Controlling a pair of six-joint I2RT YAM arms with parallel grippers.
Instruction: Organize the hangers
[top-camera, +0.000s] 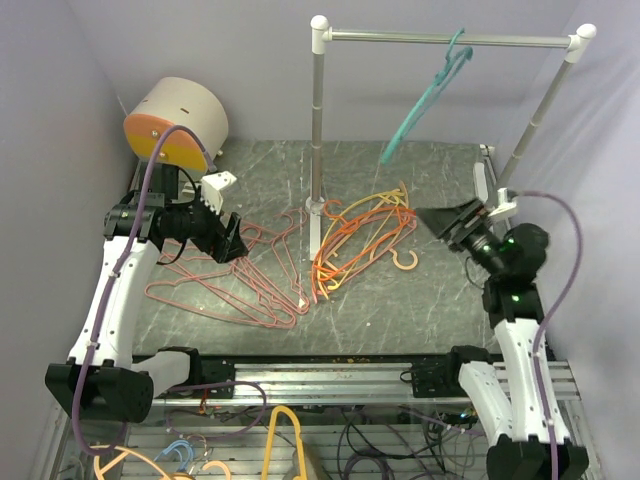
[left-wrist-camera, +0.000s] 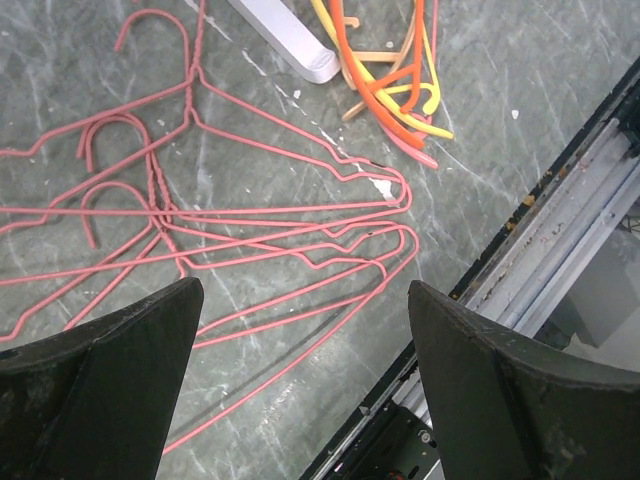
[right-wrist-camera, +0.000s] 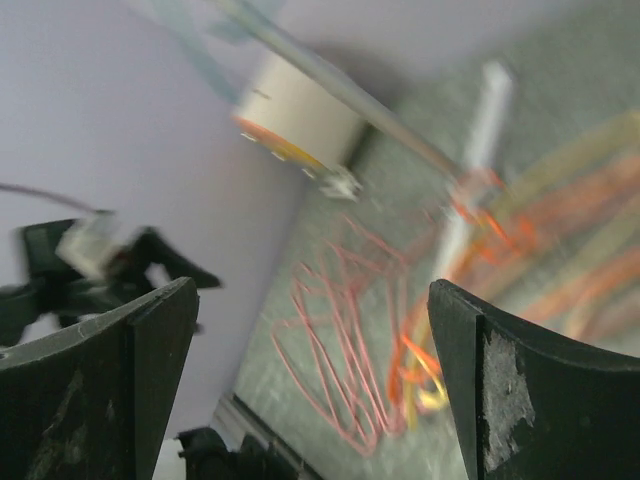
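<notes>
1 teal hanger on rail; rest lie on table.
≥3 pink wire hangers, orange/yellow/peach pile beside, cnt unclear. L gripper, R gripper both spread wide, empty.

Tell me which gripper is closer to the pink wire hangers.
Left. The left gripper hangs open well above the pink wire hangers. The right gripper, also open and empty, sits on the far side of the orange and yellow hangers.

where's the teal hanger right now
In the top view, the teal hanger hangs by its hook from the silver rail, right of centre, above and behind the orange and yellow hangers piled on the table.
</notes>
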